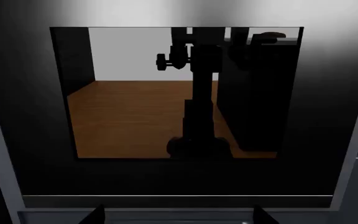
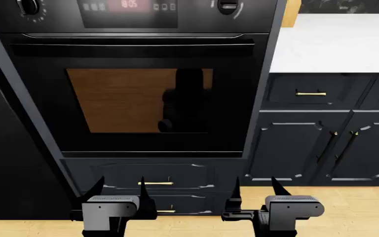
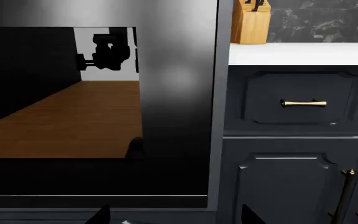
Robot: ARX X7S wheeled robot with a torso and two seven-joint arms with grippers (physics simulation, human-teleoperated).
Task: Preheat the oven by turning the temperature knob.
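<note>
The black oven (image 2: 136,94) fills the left of the head view. Its control panel runs along the top edge, with one round knob (image 2: 30,6) left of the red display (image 2: 128,7) and another knob (image 2: 228,5) to its right. I cannot tell which is the temperature knob. My left gripper (image 2: 120,190) and right gripper (image 2: 255,190) hang low in front of the drawer under the oven, far below the knobs, both open and empty. In the wrist views only the finger tips of the left gripper (image 1: 179,217) and right gripper (image 3: 175,215) show, facing the oven door glass (image 1: 175,93).
The oven door handle (image 2: 133,47) spans the door's top. Right of the oven stand dark cabinets with brass handles (image 2: 311,93) under a white counter (image 2: 334,39), where a wooden knife block (image 3: 251,23) sits. A drawer with a brass handle (image 2: 155,183) lies below the oven.
</note>
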